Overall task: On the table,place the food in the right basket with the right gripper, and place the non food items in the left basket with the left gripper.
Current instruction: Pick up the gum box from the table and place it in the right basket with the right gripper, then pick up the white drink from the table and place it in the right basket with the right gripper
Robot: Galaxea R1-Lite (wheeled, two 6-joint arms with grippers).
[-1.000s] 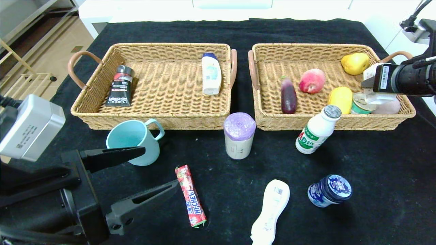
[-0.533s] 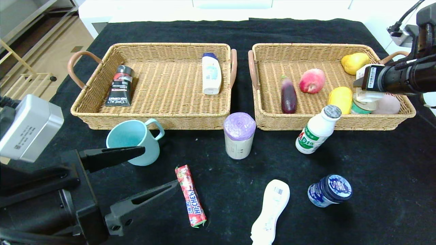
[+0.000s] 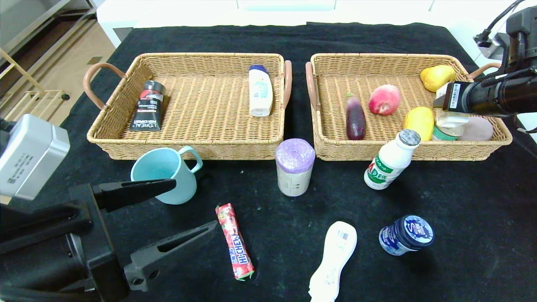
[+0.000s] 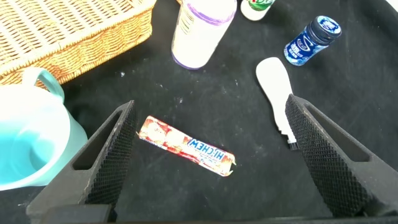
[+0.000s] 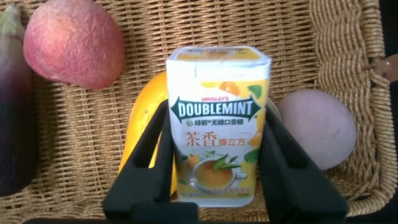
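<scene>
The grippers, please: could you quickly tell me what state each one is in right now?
Left gripper: open, empty, above the table beside the teal mug.
Right gripper: shut on the Doublemint carton, over the right basket.

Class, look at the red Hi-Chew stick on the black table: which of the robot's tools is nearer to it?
Left. The left tool hangs open just beside the Hi-Chew stick; the right tool is far off over the right basket, holding a Doublemint box.

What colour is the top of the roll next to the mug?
Light purple. The roll stands on the table, and its top shows best in the head view.
</scene>
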